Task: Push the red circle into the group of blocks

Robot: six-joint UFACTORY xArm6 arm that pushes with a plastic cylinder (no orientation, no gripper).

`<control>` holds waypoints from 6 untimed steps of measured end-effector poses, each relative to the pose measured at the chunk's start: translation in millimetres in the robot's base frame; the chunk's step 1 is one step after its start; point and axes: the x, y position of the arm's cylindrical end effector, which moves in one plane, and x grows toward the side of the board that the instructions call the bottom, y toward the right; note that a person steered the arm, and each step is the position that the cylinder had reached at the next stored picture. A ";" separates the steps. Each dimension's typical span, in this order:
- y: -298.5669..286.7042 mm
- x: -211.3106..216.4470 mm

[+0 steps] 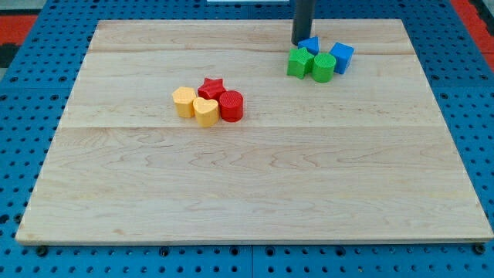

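The red circle [231, 106] sits left of the board's centre, touching a yellow heart [204, 112] on its left and a red star [211, 87] behind it. A yellow hexagon [184, 101] is at the left end of this cluster. My tip [299, 42] is at the view's top, right of centre, just left of a blue block [309, 45] and far up and right of the red circle. Below the tip are a green star [299, 62], a green cylinder [323, 68] and a blue cube [342, 56].
The wooden board [255, 185] lies on a blue pegboard table [15, 154] that surrounds it on all sides.
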 end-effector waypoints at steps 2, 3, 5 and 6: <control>-56.0 -19.1; -137.9 -12.5; -44.0 150.7; -93.4 217.8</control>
